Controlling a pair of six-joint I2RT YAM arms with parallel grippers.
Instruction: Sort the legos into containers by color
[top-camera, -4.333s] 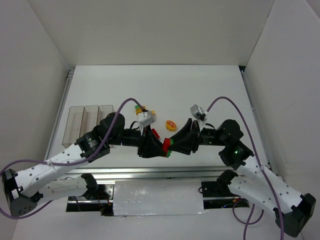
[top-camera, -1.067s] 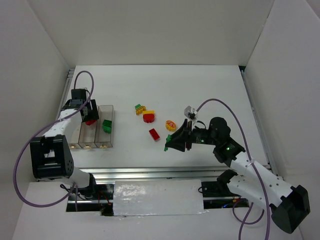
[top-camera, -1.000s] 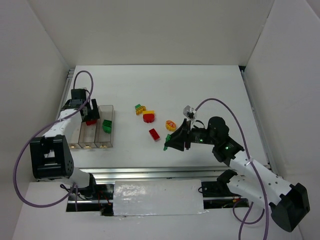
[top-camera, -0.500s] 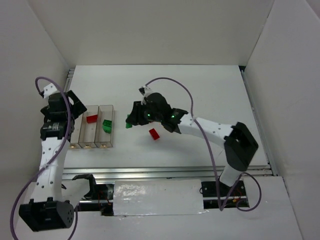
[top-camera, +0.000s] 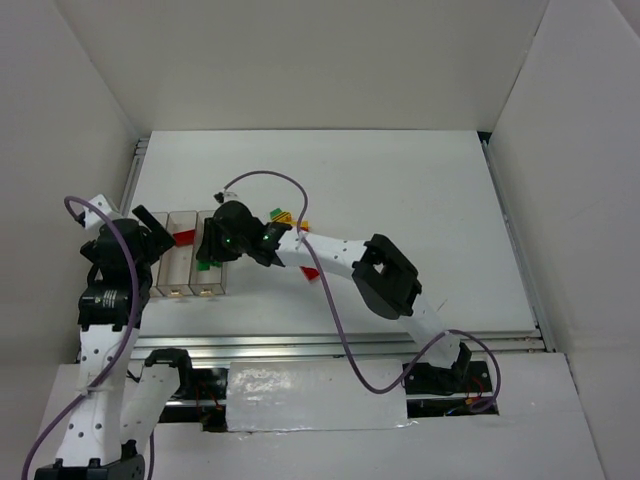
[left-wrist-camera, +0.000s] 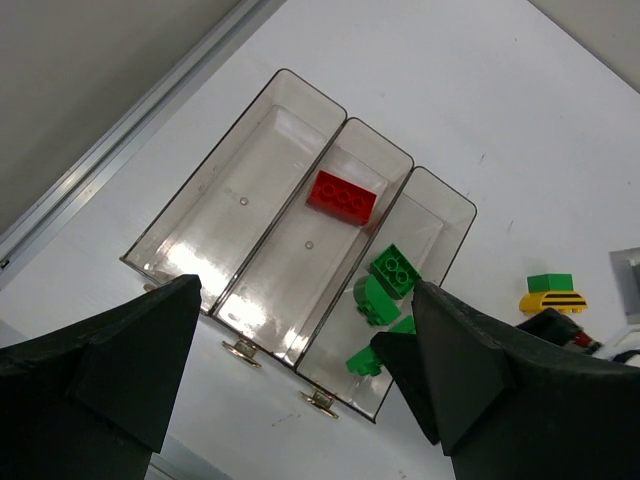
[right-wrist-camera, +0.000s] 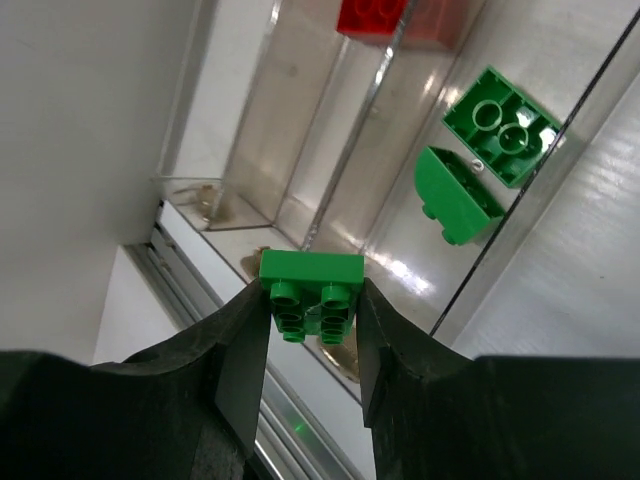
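Observation:
Three clear containers (top-camera: 178, 276) stand joined in a row at the table's left. The middle one holds a red brick (left-wrist-camera: 342, 195). In the right one lie a green brick (right-wrist-camera: 500, 125) and a rounded green piece (right-wrist-camera: 455, 195). My right gripper (right-wrist-camera: 312, 312) is shut on a small green lego (right-wrist-camera: 312, 288), which hangs over the near end of the right container (top-camera: 203, 265). My left gripper (left-wrist-camera: 300, 370) is open and empty, above and to the left of the containers (left-wrist-camera: 230, 190). Loose yellow-and-green legos (top-camera: 283, 216) and a red lego (top-camera: 311, 272) lie on the table.
The right arm (top-camera: 340, 255) stretches across the table middle, over the loose legos. A metal rail (left-wrist-camera: 120, 150) runs along the table's left edge beside the containers. White walls close in the workspace.
The right arm has swung left with the green lego, from mid-table to over the right container. The left gripper has let go of the red brick and drawn back towards the left.

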